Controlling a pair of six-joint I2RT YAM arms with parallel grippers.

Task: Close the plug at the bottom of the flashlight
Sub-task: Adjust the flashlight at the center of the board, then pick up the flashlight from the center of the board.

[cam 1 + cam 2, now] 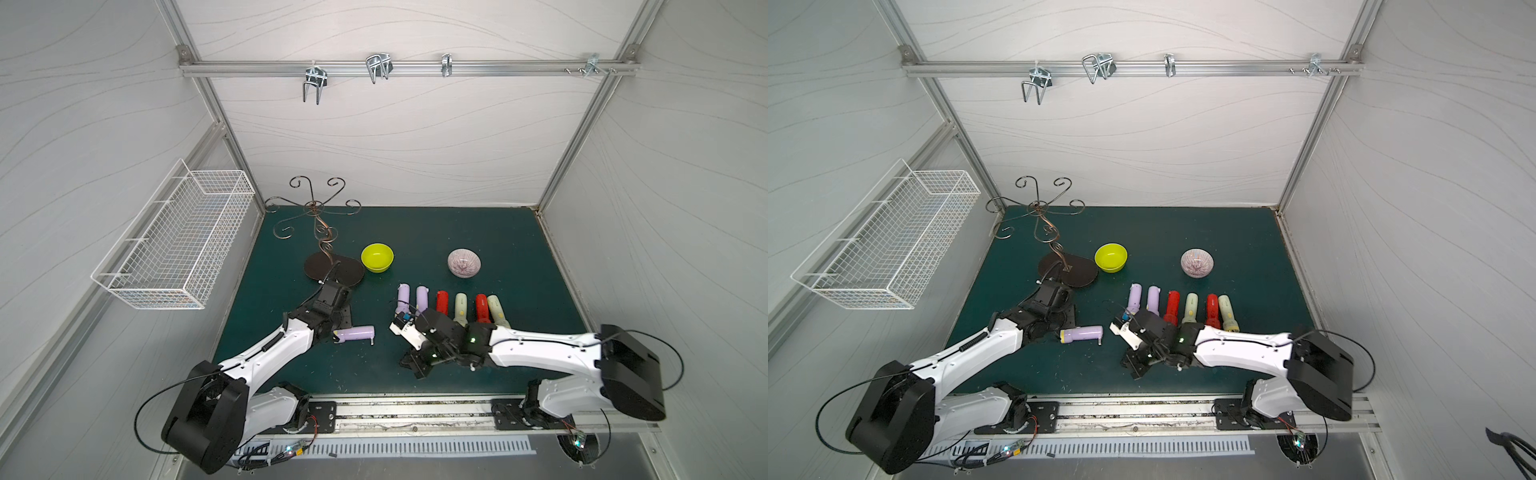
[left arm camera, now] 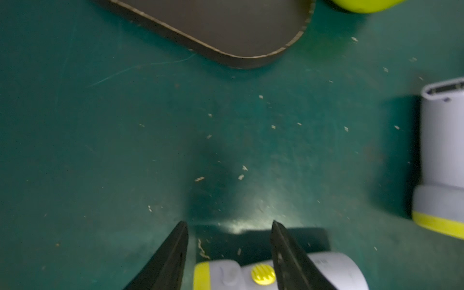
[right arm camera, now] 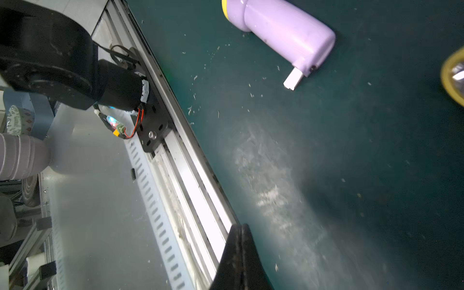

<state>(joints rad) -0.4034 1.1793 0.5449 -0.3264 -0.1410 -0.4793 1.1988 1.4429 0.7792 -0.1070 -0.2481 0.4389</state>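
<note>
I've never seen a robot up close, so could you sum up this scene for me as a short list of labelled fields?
Lying flashlight: lilac, on its side on the green mat
Plug: white, sticking out from its base, not closed
Left claw: open, over the flashlight's head end
Right claw: shut, holding nothing
Row by the right arm: six more flashlights, lilac, red and cream

Light: bright, even, from overhead.
Shadows: soft and short on the green mat (image 1: 436, 232).
Glare: pale sheen on the mat in both wrist views (widest in the right one).
Blur: left wrist view soft; lilac flashlight (image 2: 226, 275) smeared.
Edges: top views bow outward.
</note>
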